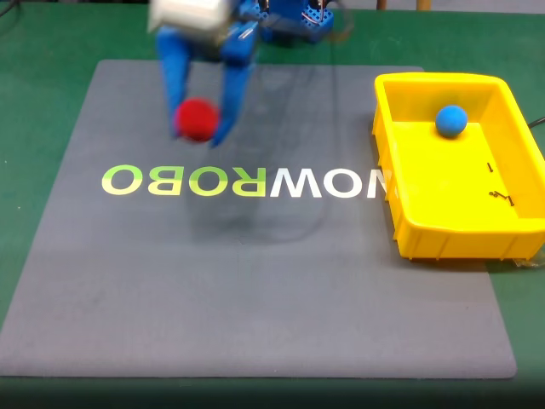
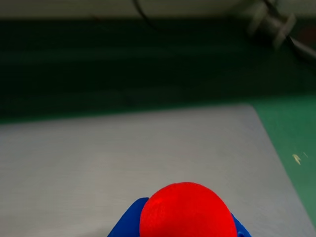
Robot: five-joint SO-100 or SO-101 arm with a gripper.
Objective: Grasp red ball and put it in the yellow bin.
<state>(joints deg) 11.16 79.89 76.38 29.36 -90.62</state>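
Observation:
The red ball (image 1: pixel 197 118) is clamped between the two blue fingers of my gripper (image 1: pixel 198 128), which is shut on it at the upper left of the grey mat, apparently lifted off it. In the wrist view the red ball (image 2: pixel 186 211) bulges at the bottom edge with blue fingertips (image 2: pixel 127 223) showing on both sides of it. The yellow bin (image 1: pixel 409 217) stands at the right edge of the mat, far from the gripper.
A blue ball (image 1: pixel 451 120) lies inside the bin near its far wall. The grey mat (image 1: pixel 255 281) carries "ROBO" lettering and sits on a green table (image 1: pixel 34 102). The arm's blue base (image 1: pixel 294 21) is at the top centre.

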